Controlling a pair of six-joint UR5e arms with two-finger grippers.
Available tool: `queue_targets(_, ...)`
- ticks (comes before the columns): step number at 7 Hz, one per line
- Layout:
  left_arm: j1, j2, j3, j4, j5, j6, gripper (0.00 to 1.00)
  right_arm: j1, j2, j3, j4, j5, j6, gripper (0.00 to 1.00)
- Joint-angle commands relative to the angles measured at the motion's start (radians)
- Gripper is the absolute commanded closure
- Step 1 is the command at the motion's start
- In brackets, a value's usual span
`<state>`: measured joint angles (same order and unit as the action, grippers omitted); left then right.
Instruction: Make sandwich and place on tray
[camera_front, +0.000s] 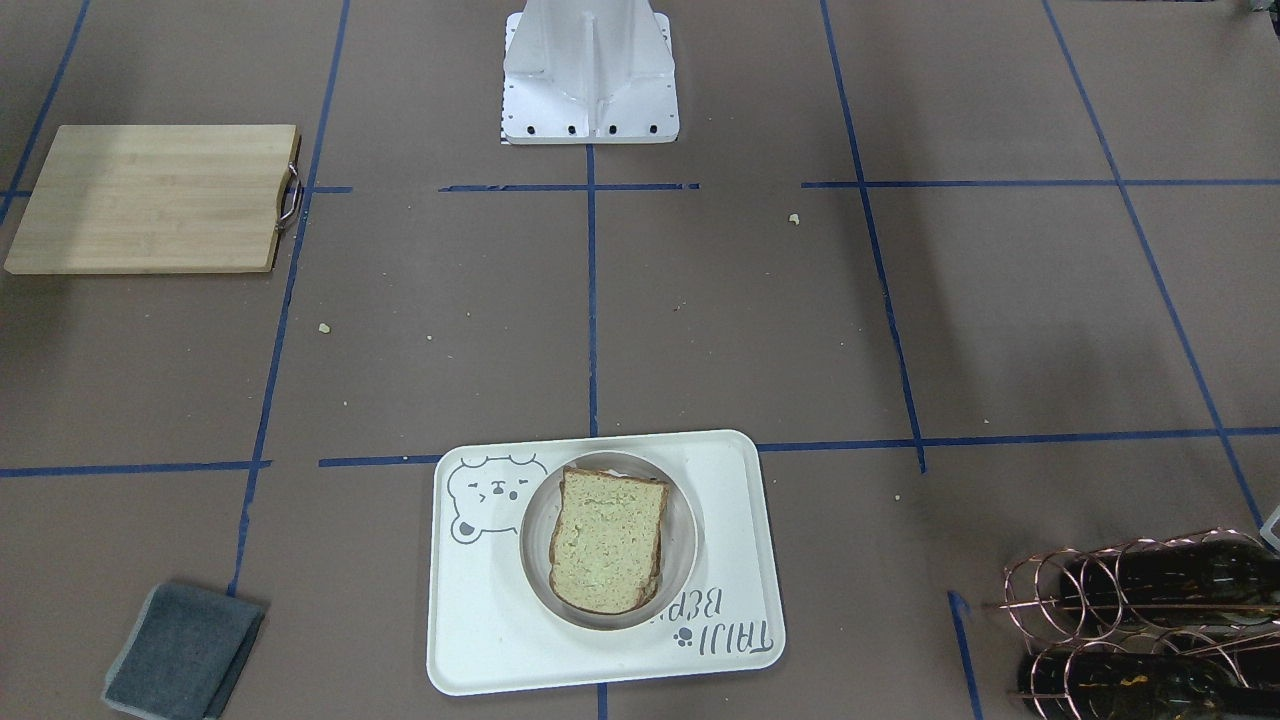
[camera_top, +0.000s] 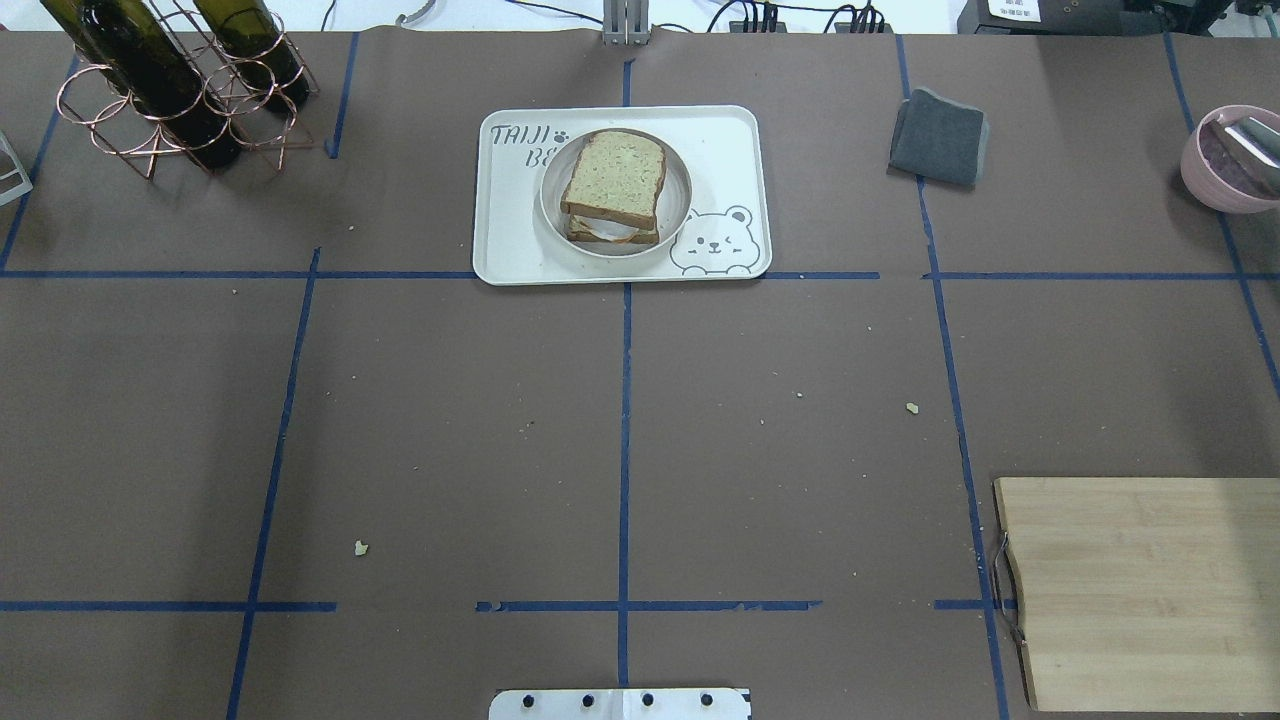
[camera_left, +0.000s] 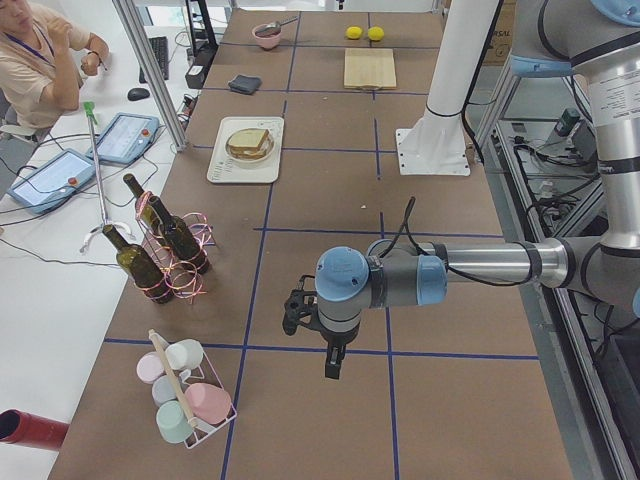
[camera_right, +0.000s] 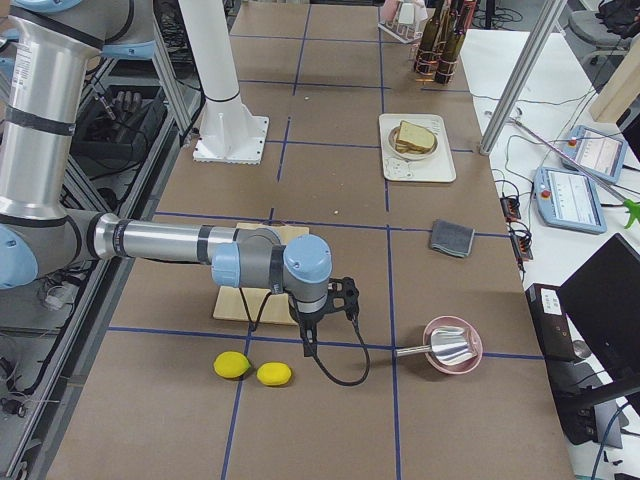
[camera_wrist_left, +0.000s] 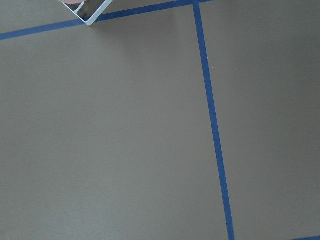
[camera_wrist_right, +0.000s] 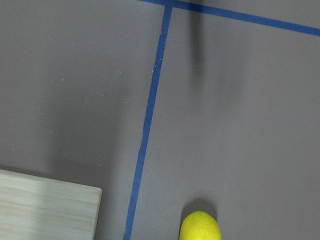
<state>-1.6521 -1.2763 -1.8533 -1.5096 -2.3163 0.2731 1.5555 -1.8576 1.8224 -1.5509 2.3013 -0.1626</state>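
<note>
The sandwich (camera_front: 607, 540), two slices of speckled brown-crusted bread stacked, lies on a small round pale dish (camera_front: 686, 545) that stands on the cream bear tray (camera_front: 740, 500). In the overhead view the sandwich (camera_top: 615, 178) sits on the tray (camera_top: 720, 150) at the table's far middle, with a strip of white showing between the slices; the yolk is hidden. My left gripper (camera_left: 294, 310) shows only in the exterior left view, far from the tray. My right gripper (camera_right: 350, 297) shows only in the exterior right view, near the board. I cannot tell whether either is open or shut.
A wooden cutting board (camera_top: 1140, 590) lies near the robot's right. A grey cloth (camera_top: 940, 150), a pink bowl (camera_top: 1228, 160), a wire rack of wine bottles (camera_top: 170, 90), two lemons (camera_right: 252, 369) and a rack of cups (camera_left: 185, 390) stand around the table.
</note>
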Motion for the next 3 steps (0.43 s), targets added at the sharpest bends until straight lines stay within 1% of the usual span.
queue_targets(1, 0.000, 0.000, 0.000, -0.003, 0.000, 0.000, 0.00, 0.000, -0.002, 0.001, 0.000, 0.003, 0.000, 0.00)
queue_targets(3, 0.000, -0.002, -0.004, -0.003, 0.000, 0.000, 0.00, -0.002, 0.000, 0.000, 0.000, 0.001, 0.000, 0.00)
